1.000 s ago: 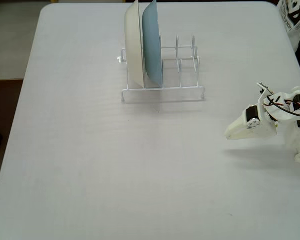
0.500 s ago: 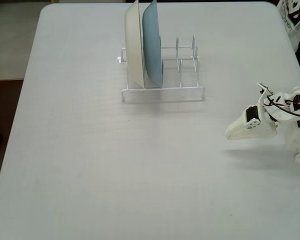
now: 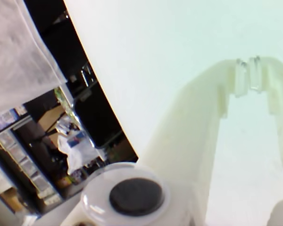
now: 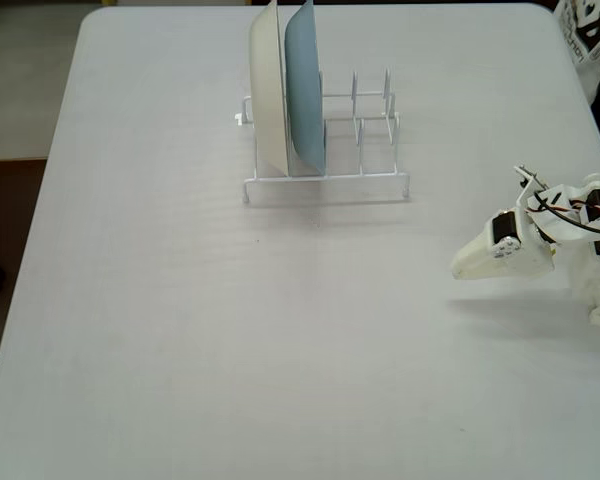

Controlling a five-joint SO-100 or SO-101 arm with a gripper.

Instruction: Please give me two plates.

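Risk: closed, empty white gripper near the table's right edge could grab cream-white plate instead; no orange or yellow plate shows.

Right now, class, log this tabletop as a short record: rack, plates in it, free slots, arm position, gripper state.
rack: white wire dish rack, upper middle of the grey table in the fixed view
plates in rack: cream-white round plate and light blue round plate, upright, side by side at the left end
free slots: right part of the rack
orange or yellow plates: none visible
arm: at the right edge, away from the rack
gripper: shut, holding nothing
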